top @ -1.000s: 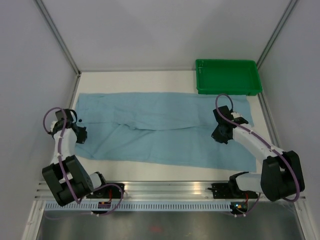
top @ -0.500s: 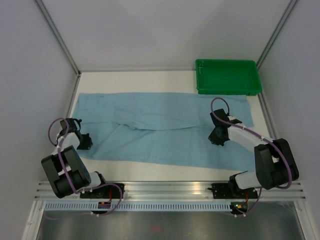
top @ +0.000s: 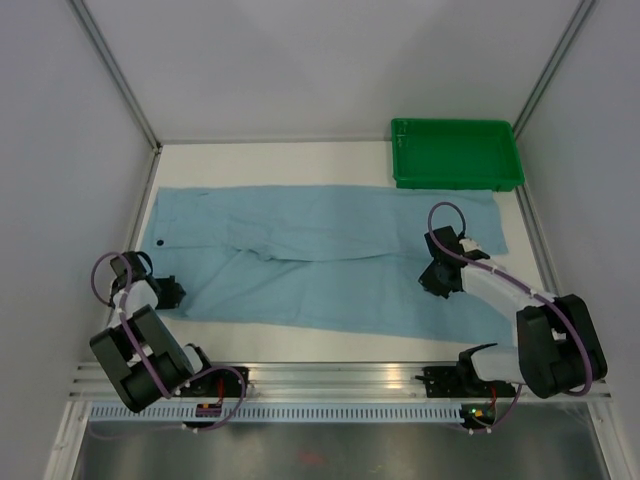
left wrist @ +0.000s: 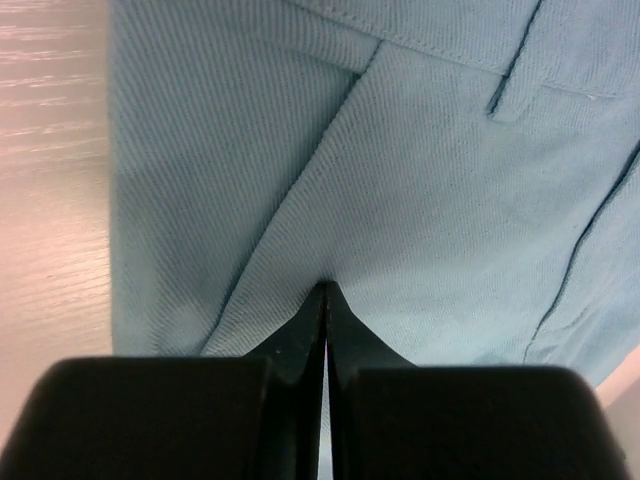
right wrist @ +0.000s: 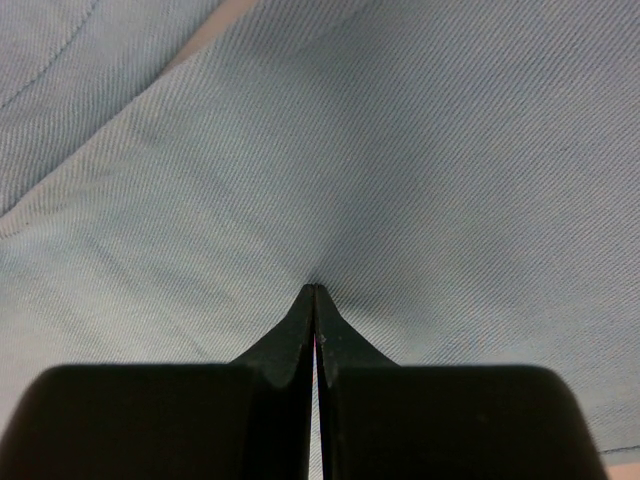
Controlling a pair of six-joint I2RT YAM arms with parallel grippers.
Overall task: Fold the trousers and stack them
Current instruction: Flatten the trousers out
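A pale wood-grain table sits inside plain white walls: a back wall and two side walls. Slim metal posts rise at the back corners. A ridged metal rail crosses the near edge. Below it lies a grey strip, possibly floor. The light is soft and even.
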